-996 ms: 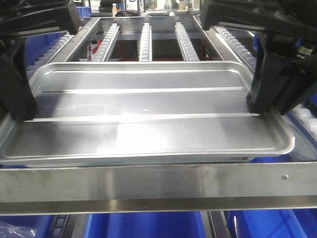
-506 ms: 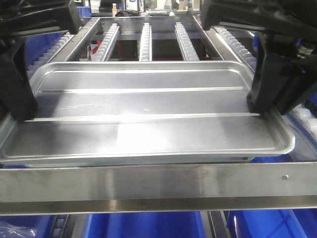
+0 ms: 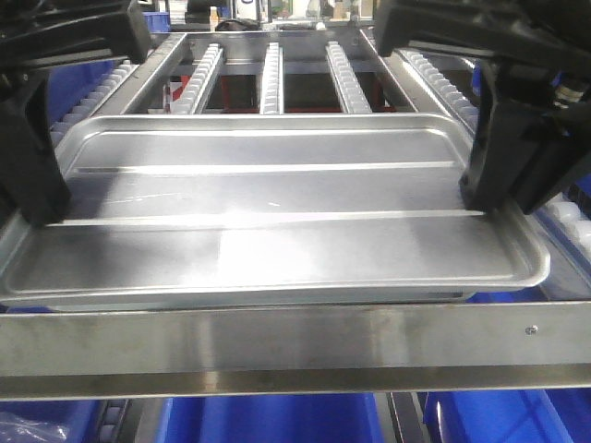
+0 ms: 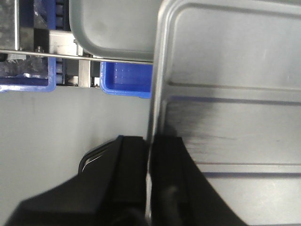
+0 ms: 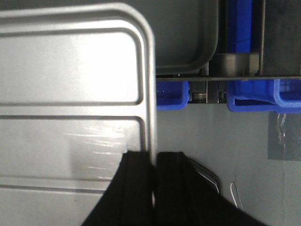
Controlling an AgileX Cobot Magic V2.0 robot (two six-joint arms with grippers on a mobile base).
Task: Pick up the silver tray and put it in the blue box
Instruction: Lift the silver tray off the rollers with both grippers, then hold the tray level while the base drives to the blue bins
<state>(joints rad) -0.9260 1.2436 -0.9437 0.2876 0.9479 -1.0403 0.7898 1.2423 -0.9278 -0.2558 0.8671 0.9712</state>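
Fingers (image 4: 129, 179) of the left gripper (image 4: 149, 174) were pinched onto the left rim of the silver tray (image 3: 277, 198). One black finger sat outside the rim and the other on the tray's inner slope, closed down so that only the thin metal edge lay between them. Left of the tray and lower, the left wrist view showed bare grey floor (image 4: 70, 127).

Beyond the tray's far left corner in that view lay a second grey tray (image 4: 113, 23), with a steel frame (image 4: 70, 54) and a small blue bin (image 4: 127, 80) beside it.

The silver tray itself hung level between the two arms, recessed panel up, with both long ridges running left to right. Behind the tray ran rows of white roller rails (image 3: 272, 78). Just in front of its near rim a broad steel bar (image 3: 295, 346) crossed the view, and below the tray, under that bar, showed the blue box (image 3: 268, 420). The tray was not inside it.

At the tray's right rim the right gripper (image 5: 154, 188) was clamped the same way, fingers closed on the edge with one inside and one outside. Right of the tray and lower were more blue bins (image 5: 263, 96).
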